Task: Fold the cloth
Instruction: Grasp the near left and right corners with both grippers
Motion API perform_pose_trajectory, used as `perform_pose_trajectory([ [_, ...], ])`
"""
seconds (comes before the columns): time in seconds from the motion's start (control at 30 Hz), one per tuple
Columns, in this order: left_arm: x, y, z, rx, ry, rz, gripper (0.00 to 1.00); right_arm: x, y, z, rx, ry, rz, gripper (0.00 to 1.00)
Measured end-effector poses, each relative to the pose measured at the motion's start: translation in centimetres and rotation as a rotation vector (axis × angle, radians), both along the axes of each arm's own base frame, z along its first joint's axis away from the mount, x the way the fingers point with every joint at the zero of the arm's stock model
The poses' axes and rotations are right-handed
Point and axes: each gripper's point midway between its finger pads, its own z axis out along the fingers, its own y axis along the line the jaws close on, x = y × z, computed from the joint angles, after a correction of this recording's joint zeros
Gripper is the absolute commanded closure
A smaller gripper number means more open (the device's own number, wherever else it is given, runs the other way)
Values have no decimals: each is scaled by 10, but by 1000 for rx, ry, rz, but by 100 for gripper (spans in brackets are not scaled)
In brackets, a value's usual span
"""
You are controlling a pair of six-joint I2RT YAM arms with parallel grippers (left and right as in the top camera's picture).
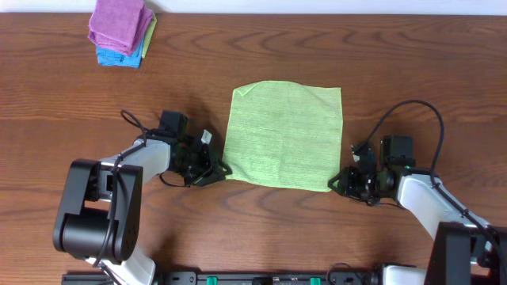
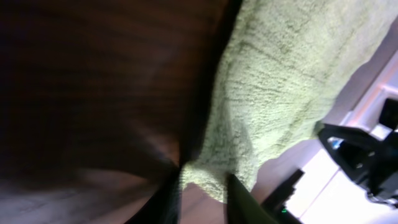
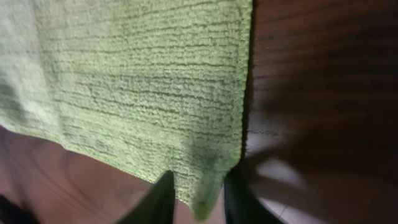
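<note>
A light green cloth point(image 1: 285, 134) lies flat and unfolded on the brown wooden table point(image 1: 396, 63). My left gripper point(image 1: 220, 170) is low at the cloth's near left corner. In the left wrist view its fingers point(image 2: 202, 199) stand apart with the corner of the cloth point(image 2: 280, 81) between them. My right gripper point(image 1: 337, 182) is low at the near right corner. In the right wrist view its fingers point(image 3: 199, 199) stand apart on either side of that corner of the cloth point(image 3: 137, 81). Neither pair has closed on the fabric.
A stack of folded cloths point(image 1: 120, 32), purple on top with green and blue below, sits at the far left corner. The table's far edge runs along the top of the overhead view.
</note>
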Motion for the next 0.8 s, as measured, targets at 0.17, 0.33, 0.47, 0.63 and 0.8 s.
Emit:
perform_pose_trajectory([
  [0.17,-1,2,-5,19,5,0,94,0,-1,-1,-8,2,-4,99],
  [0.33,-1,2,-5,19,2,0,94,0,-2,-1,-9,4,-8,99],
  [0.47,-1,2,-5,14,3,-1,94,0,-1,-1,-5,4,-8,99],
  [0.63,1,0,-2,2,1,-2,94,0,2,1,15,3,-4,99],
  [0.8,10,-2,10,-12,-36,-3,94,0,7,4,46,0,2,99],
])
